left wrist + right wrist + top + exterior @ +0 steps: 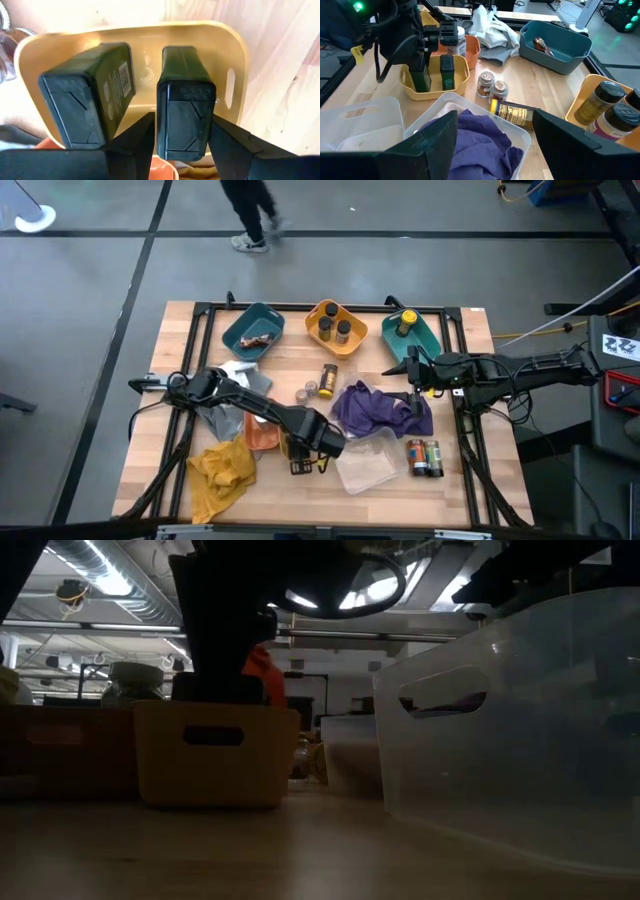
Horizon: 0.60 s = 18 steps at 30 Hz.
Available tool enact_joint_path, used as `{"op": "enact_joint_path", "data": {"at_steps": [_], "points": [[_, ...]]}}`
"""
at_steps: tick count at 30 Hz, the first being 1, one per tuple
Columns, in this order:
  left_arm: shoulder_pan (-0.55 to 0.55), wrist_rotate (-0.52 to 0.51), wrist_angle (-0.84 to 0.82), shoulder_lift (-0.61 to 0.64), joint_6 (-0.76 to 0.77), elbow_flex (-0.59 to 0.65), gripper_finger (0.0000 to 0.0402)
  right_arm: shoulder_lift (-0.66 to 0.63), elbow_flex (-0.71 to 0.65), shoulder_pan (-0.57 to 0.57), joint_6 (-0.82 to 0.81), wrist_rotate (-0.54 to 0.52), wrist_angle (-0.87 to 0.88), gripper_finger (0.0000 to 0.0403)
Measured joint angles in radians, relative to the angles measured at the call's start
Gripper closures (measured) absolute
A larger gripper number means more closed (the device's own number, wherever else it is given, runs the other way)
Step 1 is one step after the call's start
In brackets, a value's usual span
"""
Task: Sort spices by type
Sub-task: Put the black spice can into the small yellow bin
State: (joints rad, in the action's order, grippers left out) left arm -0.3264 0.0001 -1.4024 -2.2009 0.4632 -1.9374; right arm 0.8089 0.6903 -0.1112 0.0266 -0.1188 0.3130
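Partly sorted: two tins (186, 105) in yellow tray (235, 55), left gripper (181, 131) jaws apart around one; right gripper (492, 132) open, waiting mid-table; jars (316, 387) loose.

A purple cloth (378, 408) lies bunched over a clear plastic bin (470, 112). Just left of it sits a small yellow tray (462, 75), and a yellow cloth (222, 468) is crumpled at the near corner. Teal trays (250, 322) and an orange one (322, 310) line the far edge. A person (250, 215) walks past beyond the table (300, 370).
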Motion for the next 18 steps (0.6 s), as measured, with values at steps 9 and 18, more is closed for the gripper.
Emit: {"op": "enact_joint_path", "data": {"at_steps": [9, 18], "points": [[0.000, 0.000, -0.002, 0.001, -0.031, -0.042, 0.0243, 0.000, 0.000, 0.000, 0.000, 0.000, 0.003, 0.0146], [0.001, -0.002, -0.034, 0.004, -0.055, -0.106, 0.0243, 0.000, 0.000, 0.000, 0.000, 0.000, 0.005, 0.0146]]}}
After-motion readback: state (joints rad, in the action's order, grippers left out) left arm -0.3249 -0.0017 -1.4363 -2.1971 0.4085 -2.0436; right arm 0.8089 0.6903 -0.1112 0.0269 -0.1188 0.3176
